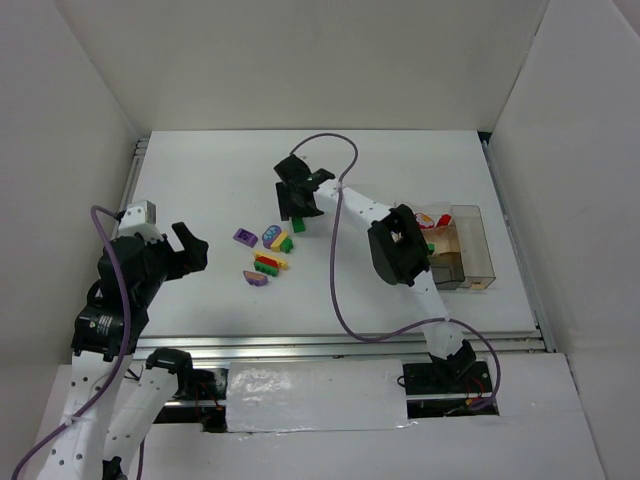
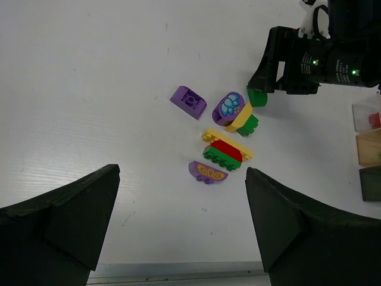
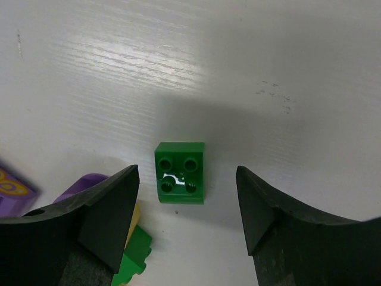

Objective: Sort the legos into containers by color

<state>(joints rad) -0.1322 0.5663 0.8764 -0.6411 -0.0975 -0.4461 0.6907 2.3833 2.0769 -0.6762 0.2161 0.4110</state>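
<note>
right gripper (image 3: 186,179) is down over a lone green 2x2 brick (image 3: 180,171), studs up, flat on the surface (image 3: 268,59). jaws spread, one finger each side of the brick, gap visible on both sides, not pinching it. brick sits just off the far right edge of the main pile of legos (image 1: 265,250), mid surface

left gripper (image 2: 181,179) spread wide, nothing between the jaws, hanging over the near left of the surface, well apart from the pile

pile from the left wrist:
- purple sloped brick (image 2: 189,101) on its own at the left
- purple rounded piece (image 2: 228,106) with a blue print, against a yellow curved piece (image 2: 241,118) and a small green brick (image 2: 249,126)
- nearer: yellow plate (image 2: 209,137), red rounded piece (image 2: 227,149), green studded brick (image 2: 220,159), all touching
- purple half-round (image 2: 207,172) with a yellow print just beside those

containers (image 1: 478,240) at the right edge of the surface, well apart from the pile, partly behind the right arm. red piece (image 2: 375,119) in one compartment, can't tell the rest
</note>
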